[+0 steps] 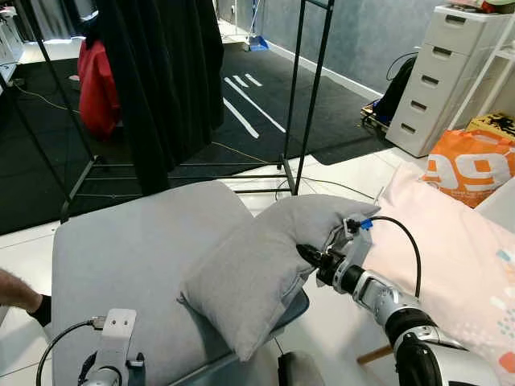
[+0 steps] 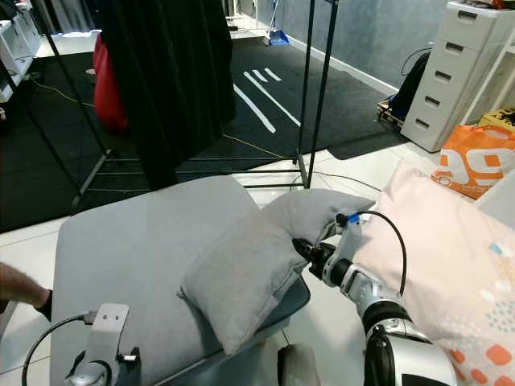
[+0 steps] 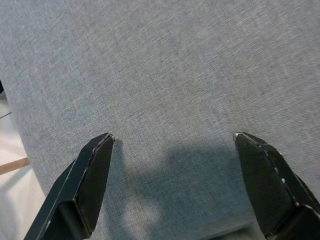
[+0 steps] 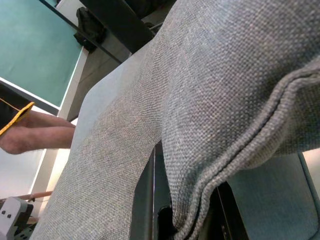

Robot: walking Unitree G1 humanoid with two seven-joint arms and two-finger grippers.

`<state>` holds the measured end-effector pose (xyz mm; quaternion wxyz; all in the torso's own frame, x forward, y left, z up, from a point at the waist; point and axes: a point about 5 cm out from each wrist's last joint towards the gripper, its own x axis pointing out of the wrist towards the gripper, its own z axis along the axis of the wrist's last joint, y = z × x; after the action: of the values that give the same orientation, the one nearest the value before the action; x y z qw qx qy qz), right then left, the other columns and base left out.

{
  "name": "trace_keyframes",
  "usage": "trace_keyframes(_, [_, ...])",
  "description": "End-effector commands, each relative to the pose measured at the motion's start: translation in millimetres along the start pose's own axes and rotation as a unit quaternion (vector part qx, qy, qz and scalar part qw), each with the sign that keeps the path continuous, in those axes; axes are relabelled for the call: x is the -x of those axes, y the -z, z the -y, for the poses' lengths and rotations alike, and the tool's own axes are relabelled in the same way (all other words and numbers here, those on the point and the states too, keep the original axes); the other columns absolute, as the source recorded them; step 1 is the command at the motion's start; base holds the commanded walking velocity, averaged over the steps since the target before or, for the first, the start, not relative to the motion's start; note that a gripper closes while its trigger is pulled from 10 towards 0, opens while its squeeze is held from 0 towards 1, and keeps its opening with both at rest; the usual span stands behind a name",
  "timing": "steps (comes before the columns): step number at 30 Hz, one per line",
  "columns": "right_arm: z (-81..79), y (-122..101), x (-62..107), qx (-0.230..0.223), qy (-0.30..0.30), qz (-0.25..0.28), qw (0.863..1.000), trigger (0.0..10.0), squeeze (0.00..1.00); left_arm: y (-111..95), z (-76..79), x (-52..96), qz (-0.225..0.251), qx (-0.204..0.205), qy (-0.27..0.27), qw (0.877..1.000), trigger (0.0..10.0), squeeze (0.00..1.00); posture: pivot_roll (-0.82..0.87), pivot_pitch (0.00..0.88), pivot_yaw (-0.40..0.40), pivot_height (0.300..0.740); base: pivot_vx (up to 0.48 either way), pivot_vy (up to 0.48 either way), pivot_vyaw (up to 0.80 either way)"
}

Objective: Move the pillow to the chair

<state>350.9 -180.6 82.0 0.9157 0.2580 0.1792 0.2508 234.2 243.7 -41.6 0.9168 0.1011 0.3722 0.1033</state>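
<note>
The grey pillow (image 1: 265, 265) lies tilted across the right near corner of the grey chair seat (image 1: 137, 257). Its lower end rests on the cushion and overhangs the front edge, while its upper right end is lifted, because the right gripper (image 1: 310, 257) has that end pinched. In the right wrist view the piped seam of the pillow (image 4: 235, 155) runs down between the two black fingers, so the jaws are clamped on the pillow's edge, a hold that lets the arm drag or swing the soft body without crushing it. By my reading the pillow is partly on the chair but not yet settled, since much of it hangs off the corner.

The left gripper (image 3: 172, 165) hovers low over the near left part of the seat with its jaws wide apart and nothing between them, probably held clear so the landing area stays free.

To the right lies a pale pink patterned bed cover (image 1: 459, 241), likely where the pillow came from. Beyond the chair stands a black clothes rack (image 1: 310, 88) with dark garments (image 1: 165, 80). A person's arm (image 1: 18, 293) shows at the far left edge, and a white drawer unit (image 1: 438, 76) stands far right beside an orange bag (image 1: 471, 165).
</note>
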Motion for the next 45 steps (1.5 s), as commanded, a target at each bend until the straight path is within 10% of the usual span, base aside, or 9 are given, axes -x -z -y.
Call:
trace_keyframes(1, [-3.1,-6,-2.7,0.013,-0.006,0.015,1.0,0.0,0.0,5,3.1,0.6,-0.016,-0.008,0.006,1.0,10.0,0.0,-0.15,0.025,-0.036,0.609,-0.33,0.0,0.0])
trace_keyframes(45, [2.9,13,0.4,0.01,0.024,-0.014,1.0,0.0,0.0,9,1.8,1.4,-0.019,-0.014,0.005,1.0,10.0,0.0,-0.13,0.015,-0.045,0.74,-0.076,0.0,0.0])
